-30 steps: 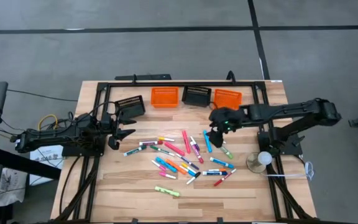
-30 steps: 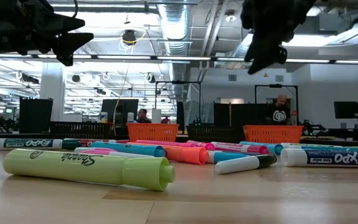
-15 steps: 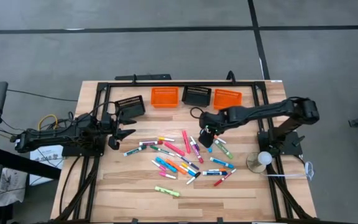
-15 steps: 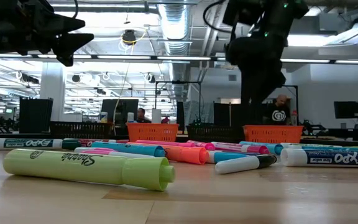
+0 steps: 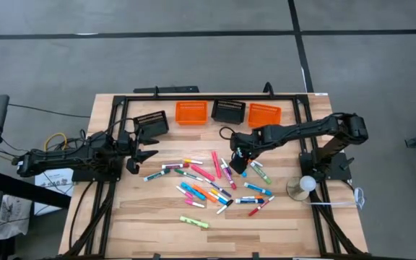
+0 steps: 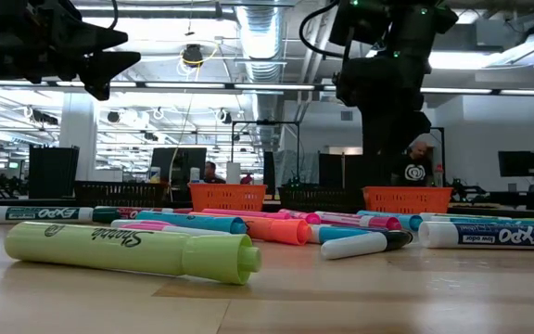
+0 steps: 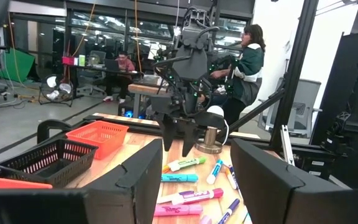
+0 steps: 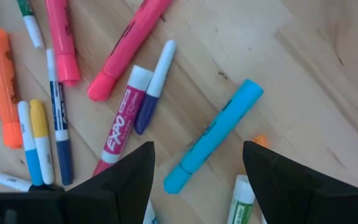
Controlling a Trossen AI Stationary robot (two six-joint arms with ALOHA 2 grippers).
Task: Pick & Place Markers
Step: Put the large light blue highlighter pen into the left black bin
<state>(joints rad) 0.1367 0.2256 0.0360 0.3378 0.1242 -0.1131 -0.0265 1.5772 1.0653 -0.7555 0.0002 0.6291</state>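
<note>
**Right gripper low over the blue marker, left arm waiting at the side**

The markers (image 5: 211, 180) lie scattered across the middle of the wooden counter (image 5: 295, 231), a loose spread of pink, blue, green, orange and white pens. A lime-green highlighter (image 5: 194, 222) sits apart on the near side, closest to the low camera.

The right gripper (image 5: 241, 163) reaches in from the right and hangs just above the right part of the spread, over a light blue marker (image 8: 214, 136) that lies flat on the wood. Its fingers (image 8: 117, 180) stand apart with the blue marker showing in the gap between them; they hold nothing. Beside that marker lie a pink-labelled white marker (image 8: 124, 118), a thin purple-tipped pen (image 8: 153, 86) and a pink highlighter (image 8: 131, 46).

The left gripper (image 5: 146, 154) hovers off the counter at the left edge, clear of the markers, with its fingers parted and empty.

Along the far side of the counter stand four slatted baskets: a black one (image 5: 152, 123) at the left, then orange (image 5: 191, 112), black (image 5: 228, 110) and orange (image 5: 264, 114). A small round-headed stand (image 5: 302, 185) sits near the right arm's base. People are seated at desks in the room beyond.
</note>
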